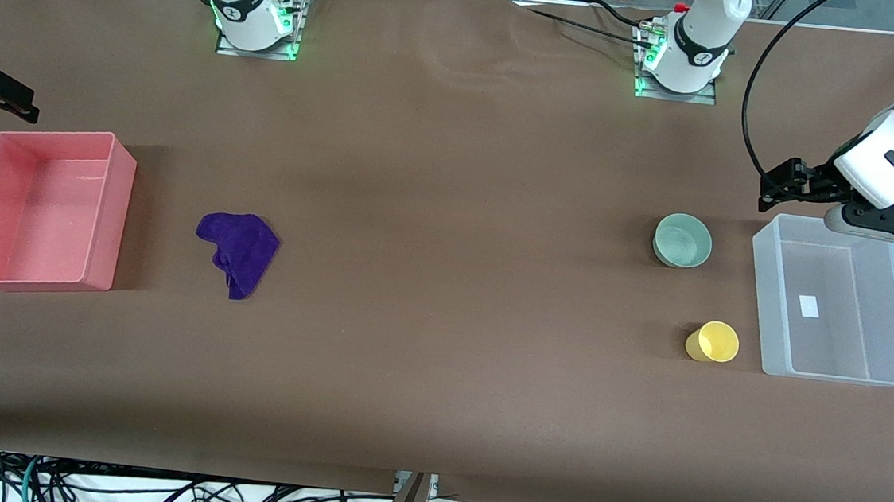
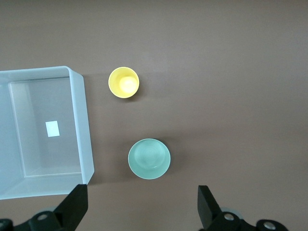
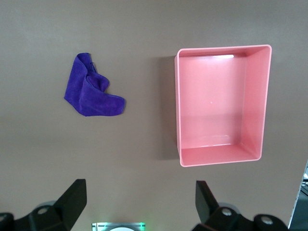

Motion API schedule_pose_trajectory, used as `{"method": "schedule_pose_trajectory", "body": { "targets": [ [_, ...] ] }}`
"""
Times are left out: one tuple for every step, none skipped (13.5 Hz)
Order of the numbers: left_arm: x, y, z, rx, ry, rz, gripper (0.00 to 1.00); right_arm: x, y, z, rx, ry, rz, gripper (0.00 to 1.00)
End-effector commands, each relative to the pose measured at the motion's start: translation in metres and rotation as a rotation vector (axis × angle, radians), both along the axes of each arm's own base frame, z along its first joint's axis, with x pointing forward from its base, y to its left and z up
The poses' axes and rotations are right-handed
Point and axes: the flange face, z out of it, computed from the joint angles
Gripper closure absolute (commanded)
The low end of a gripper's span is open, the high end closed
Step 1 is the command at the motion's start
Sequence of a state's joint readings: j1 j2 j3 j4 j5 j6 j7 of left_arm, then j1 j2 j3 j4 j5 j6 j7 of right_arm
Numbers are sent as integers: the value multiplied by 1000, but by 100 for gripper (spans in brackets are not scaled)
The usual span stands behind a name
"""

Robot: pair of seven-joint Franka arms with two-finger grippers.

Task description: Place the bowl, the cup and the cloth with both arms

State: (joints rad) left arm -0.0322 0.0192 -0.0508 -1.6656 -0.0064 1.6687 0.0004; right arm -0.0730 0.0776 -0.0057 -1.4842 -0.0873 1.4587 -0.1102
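The pale mint-green bowl (image 1: pixel 683 240) stands upright on the brown table toward the left arm's end; it also shows in the left wrist view (image 2: pixel 149 159). The yellow cup (image 1: pixel 713 341) stands nearer the front camera than the bowl, and shows in the left wrist view (image 2: pixel 123 83). The purple cloth (image 1: pixel 240 249) lies crumpled toward the right arm's end, beside the pink bin, and shows in the right wrist view (image 3: pixel 91 94). My left gripper (image 1: pixel 772 189) (image 2: pixel 140 208) is open and empty, up over the table by the clear bin's corner. My right gripper (image 1: pixel 21 104) (image 3: pixel 139 204) is open and empty, up over the table's end by the pink bin.
A clear plastic bin (image 1: pixel 762 300) (image 2: pixel 83 125) stands beside the bowl and cup at the left arm's end. A pink bin (image 1: pixel 116 217) (image 3: pixel 177 106) stands at the right arm's end. Both hold nothing. The arm bases (image 1: pixel 256 20) stand along the table's edge.
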Motion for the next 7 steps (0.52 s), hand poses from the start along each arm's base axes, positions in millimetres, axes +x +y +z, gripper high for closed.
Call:
{"method": "schedule_pose_trajectory", "body": {
  "targets": [
    [0,0,3,15,-4,14,0,1,-3,4,1,-14,20,0],
    [0,-1,3,15,-4,16,0,3,-5,0,-5,-7,20,0],
    [0,-1,4,16,-4,16,0,5,-7,-1,-6,-5,21,0],
    [-1,-2,4,16,-2,14,0,5,-7,1,-3,-8,36,0],
    [-1,-3,4,16,-1,13,0,5,-8,1,-3,-9,43,0],
    [-1,-3,4,16,1,13,0,5,-8,1,-3,-9,43,0],
    [-1,-3,4,17,1,11,0,5,-7,1,-3,-8,42,0]
  ]
}}
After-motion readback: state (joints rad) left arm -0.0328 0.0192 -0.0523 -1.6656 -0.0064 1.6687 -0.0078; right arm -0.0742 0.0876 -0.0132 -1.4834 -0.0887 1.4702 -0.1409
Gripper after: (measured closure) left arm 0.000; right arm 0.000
